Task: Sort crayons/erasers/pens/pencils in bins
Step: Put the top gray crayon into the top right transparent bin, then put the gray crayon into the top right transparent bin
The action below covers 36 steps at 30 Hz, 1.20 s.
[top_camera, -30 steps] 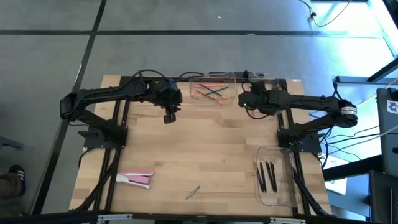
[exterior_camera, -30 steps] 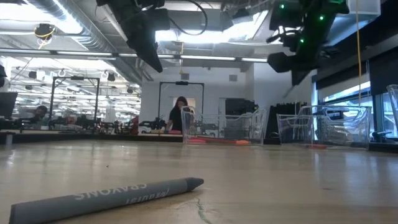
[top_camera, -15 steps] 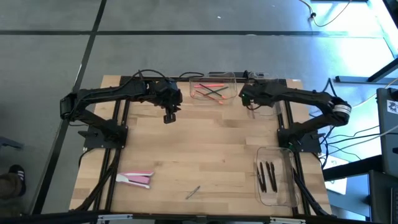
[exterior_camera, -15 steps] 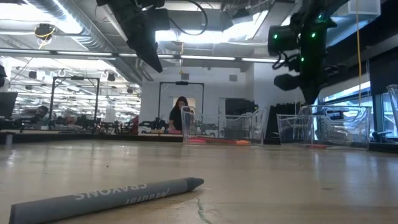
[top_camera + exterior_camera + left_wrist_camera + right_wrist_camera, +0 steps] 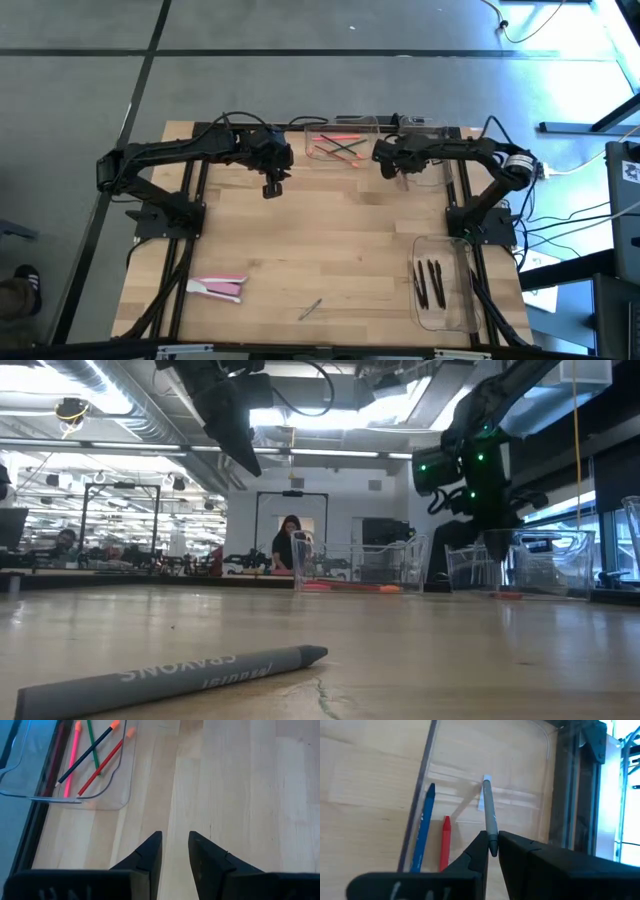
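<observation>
A: Right gripper (image 5: 489, 840) is clamped on a grey crayon (image 5: 488, 812), held by its end, stick poking out over the far-right bin (image 5: 540, 775). That bin already has a blue crayon (image 5: 424, 827) and a red crayon (image 5: 444, 842) in it.

B: Risk?

A: The grip is only on the tip. If it lets go while tilted, the crayon could catch the bin wall and roll out onto the table (image 5: 340, 250). The clear rim is also hard to judge, so a low approach could bump the bin and shove it.

B: Left side?

A: Left gripper (image 5: 174, 851) hangs over bare wood near the far-middle bin (image 5: 107, 795) of pencils, jaws a little apart, holding nothing. Waiting.

B: What's left out?

A: A pink-and-white stapler at the near-left of the table, not in any bin. Another grey crayon (image 5: 170, 678) lies loose near the front edge. Pens sit in the near-right bin (image 5: 448, 318).

B: Other worries?

A: The arms are close together at the far edge; if the left one moves now, they could clip.
</observation>
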{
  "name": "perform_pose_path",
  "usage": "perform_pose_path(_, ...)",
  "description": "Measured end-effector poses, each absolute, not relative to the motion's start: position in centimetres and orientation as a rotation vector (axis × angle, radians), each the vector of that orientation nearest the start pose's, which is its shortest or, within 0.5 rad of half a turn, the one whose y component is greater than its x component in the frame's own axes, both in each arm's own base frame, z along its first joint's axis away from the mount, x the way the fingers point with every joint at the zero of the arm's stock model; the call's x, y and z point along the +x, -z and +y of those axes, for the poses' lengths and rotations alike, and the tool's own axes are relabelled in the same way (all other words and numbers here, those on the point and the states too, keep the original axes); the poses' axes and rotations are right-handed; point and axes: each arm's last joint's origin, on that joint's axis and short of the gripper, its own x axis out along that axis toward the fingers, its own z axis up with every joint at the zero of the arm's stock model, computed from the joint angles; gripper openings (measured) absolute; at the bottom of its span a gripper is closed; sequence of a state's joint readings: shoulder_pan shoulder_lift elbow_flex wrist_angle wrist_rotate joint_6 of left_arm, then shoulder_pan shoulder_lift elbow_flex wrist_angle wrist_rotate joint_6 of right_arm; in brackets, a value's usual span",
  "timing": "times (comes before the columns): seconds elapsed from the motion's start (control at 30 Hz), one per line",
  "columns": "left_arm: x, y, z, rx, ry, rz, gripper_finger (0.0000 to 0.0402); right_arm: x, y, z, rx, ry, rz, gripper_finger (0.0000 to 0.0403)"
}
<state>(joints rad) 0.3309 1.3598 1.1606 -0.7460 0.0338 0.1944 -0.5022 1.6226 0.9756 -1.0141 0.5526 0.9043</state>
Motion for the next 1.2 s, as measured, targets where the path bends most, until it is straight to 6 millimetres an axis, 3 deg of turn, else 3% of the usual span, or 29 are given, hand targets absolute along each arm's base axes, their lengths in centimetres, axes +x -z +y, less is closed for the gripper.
perform_pose_path(0.5, 25.9, -29.4, 8.8, 0.007, -0.182, 0.954, 0.0088, 22.0, -16.7, -13.8, 0.563, 1.504, 1.263, 0.0043)
perform_pose_path(0.9, 25.9, -29.4, 8.8, 0.006, -0.183, 0.954, 0.0089, 22.0, -16.7, -13.8, 0.54, 1.492, 1.279, 0.0088)
perform_pose_path(1.03, 25.9, -29.4, 8.8, 0.006, -0.183, 0.954, 0.0087, 21.9, -17.8, -13.8, 0.524, 1.497, 1.249, 0.0089)
perform_pose_path(1.2, 25.9, -29.4, 8.8, 0.006, -0.184, 0.95, 0.0088, 21.6, -20.7, -13.8, 0.449, 1.542, 1.157, 0.0089)
